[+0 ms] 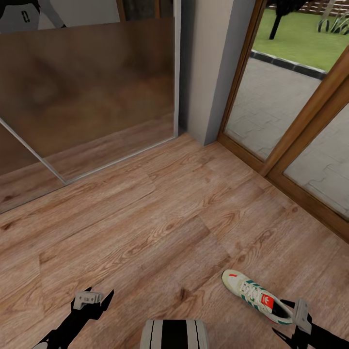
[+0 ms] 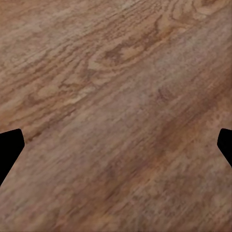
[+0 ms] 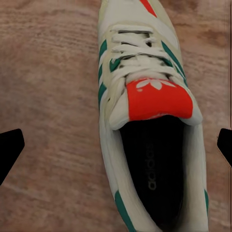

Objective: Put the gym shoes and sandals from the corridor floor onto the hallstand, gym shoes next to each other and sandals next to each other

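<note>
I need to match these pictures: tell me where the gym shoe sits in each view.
Head view: gym shoe at lower right, on the corridor floor, just ahead of the right pincer.
Left wrist view: not in it.
Right wrist view: shoe centre-right.
Shared landmark: the wood-grain floor planks.

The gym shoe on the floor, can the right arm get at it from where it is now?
Probably yes. The gym shoe lies upright on the corridor floor directly below the open right gripper, with nothing between them.
</note>
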